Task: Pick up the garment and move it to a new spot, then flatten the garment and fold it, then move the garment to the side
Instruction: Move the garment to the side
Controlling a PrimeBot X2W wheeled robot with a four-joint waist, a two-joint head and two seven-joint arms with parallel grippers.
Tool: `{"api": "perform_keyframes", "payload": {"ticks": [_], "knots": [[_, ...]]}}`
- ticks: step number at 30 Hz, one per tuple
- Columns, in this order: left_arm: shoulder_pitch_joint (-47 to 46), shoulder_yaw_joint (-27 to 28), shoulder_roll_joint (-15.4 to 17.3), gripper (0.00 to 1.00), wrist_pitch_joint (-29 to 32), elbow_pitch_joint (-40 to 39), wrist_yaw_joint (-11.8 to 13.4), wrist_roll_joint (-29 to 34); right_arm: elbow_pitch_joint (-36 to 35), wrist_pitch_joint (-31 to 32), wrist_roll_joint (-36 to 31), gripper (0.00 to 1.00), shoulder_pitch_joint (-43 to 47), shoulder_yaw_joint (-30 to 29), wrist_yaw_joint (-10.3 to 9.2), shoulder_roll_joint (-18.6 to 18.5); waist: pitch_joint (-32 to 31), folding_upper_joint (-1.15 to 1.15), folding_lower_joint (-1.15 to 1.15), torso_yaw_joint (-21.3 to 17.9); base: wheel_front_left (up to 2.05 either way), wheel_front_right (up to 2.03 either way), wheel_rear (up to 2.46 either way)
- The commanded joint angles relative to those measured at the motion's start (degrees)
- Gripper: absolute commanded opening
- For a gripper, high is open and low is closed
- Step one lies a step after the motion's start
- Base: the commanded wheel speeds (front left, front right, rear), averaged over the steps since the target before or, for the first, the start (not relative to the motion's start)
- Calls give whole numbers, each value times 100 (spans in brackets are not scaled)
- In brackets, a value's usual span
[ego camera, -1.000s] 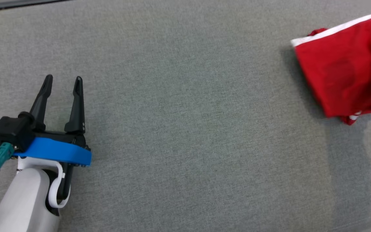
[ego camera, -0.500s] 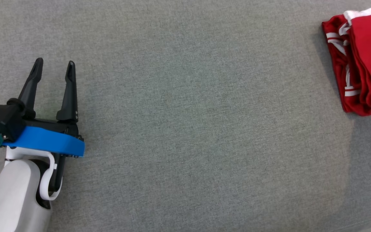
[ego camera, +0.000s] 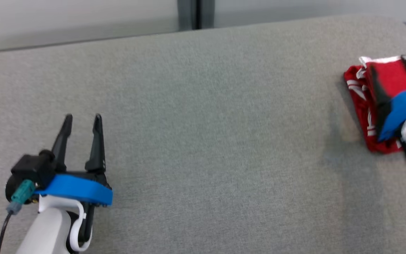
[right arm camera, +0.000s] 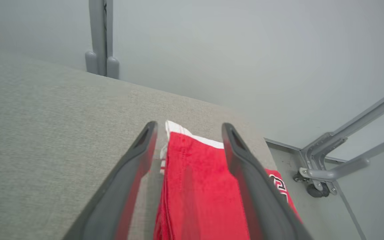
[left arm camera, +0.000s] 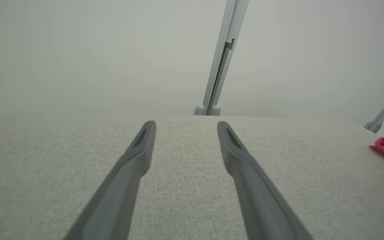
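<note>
Left jaws, open and empty, hover over the bare counter (ego camera: 203, 141), well apart from the folded red garment (ego camera: 360, 106), which lies by the counter's far right edge beneath the open right jaws, its long axis running along them, so the right arm (ego camera: 400, 107) is nearer.

The robot's left hand (ego camera: 83, 118) sits low, fingers spread apart; its right hand (right arm camera: 188, 128) is likewise spread.
</note>
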Motion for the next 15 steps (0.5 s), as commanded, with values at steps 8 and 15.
{"api": "perform_keyframes", "payload": {"ticks": [8,15], "knots": [[669,97,-223,100,-205,283,119,-29,-1283,-343,78,100,1560,-402,1,979,-860,0,1,229,0,0,0],[1060,103,-335,100,-242,409,78,19,-2187,-77,-131,100,2670,-933,1,1547,-1298,0,1,482,0,0,0]]}}
